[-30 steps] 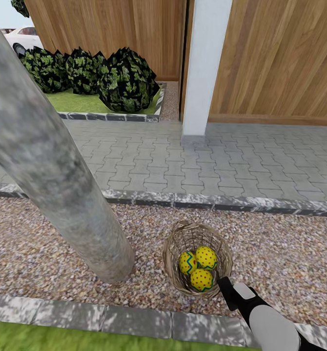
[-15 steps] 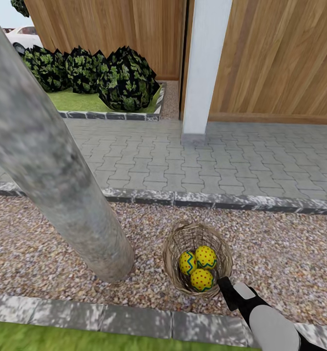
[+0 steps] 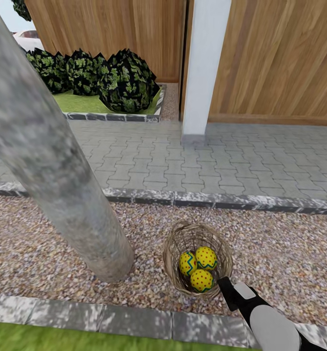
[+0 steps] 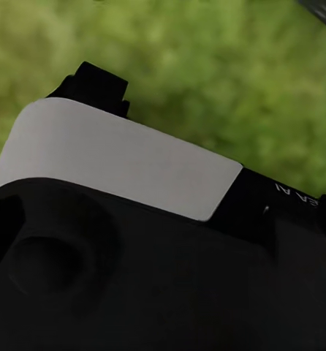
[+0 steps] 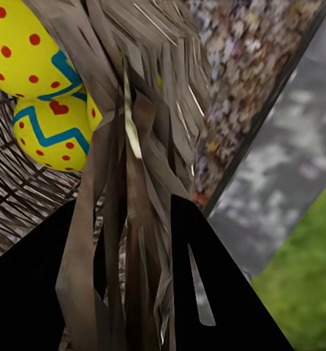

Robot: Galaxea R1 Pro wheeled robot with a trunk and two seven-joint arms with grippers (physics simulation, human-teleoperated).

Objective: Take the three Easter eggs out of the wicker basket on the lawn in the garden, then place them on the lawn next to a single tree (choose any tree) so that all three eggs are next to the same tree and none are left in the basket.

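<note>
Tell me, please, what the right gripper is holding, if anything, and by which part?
The right gripper grips the wicker basket by its near rim, the weave between its fingers. The three eggs lie inside.

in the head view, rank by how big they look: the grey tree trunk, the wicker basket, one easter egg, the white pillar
1. grey tree trunk, though it stands nearest the camera, which inflates it
2. white pillar
3. wicker basket
4. one Easter egg; all three eggs look about alike
</note>
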